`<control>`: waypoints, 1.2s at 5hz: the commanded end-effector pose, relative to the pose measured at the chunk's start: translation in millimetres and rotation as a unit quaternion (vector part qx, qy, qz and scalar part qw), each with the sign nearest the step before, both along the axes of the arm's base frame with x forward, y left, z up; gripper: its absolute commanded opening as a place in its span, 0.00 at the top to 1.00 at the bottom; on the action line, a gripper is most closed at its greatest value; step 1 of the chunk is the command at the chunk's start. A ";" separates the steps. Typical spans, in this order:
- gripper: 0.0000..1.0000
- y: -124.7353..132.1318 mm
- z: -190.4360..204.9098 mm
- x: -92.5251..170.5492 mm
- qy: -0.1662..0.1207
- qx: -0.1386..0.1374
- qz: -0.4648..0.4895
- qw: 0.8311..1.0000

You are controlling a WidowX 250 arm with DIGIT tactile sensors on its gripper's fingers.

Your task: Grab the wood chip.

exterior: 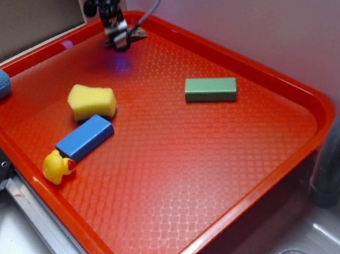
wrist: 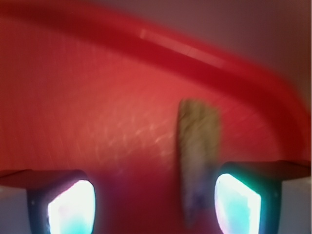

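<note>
Hovering low at the far-left corner of the red plastic tray (exterior: 265,183), black pincer (exterior: 117,33) open, jaws spread wide. Thin brown-grey wood chip (wrist: 197,156) lies between them, hugging one jaw, long axis pointing toward the tray's rim. Green rectangular block (exterior: 211,89) sits well apart; nothing obstructs.

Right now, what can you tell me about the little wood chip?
The wood chip is a small, flat, brown-grey sliver that looks rough, long and narrow. It lies on the red tray near the far rim, by the back left corner. The hand hangs right beside it, open. In the blurry wrist view the chip sits between the fingers, close to one of them. I can't tell if anything touches it.
</note>
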State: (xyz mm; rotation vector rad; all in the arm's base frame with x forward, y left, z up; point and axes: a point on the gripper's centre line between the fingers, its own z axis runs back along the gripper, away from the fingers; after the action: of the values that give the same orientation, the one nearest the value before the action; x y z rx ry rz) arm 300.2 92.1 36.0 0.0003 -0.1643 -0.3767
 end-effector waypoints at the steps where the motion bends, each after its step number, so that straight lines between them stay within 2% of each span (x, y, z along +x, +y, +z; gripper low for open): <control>1: 0.00 -10.3 -5.2 11.4 0.010 0.008 -0.005 1.000; 3: 0.00 -12.9 -16.4 30.5 0.028 0.007 -0.001 1.000; 4: 0.00 -15.0 -18.6 29.2 0.030 0.010 -0.006 0.999; 5: 0.13 -15.0 -17.4 27.8 0.026 0.011 -0.001 1.000; 6: 1.00 -13.6 -18.0 27.2 0.031 0.008 0.009 0.999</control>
State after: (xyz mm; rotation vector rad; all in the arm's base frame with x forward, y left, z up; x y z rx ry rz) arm 323.5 87.5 15.1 0.0058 -0.0992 -0.3473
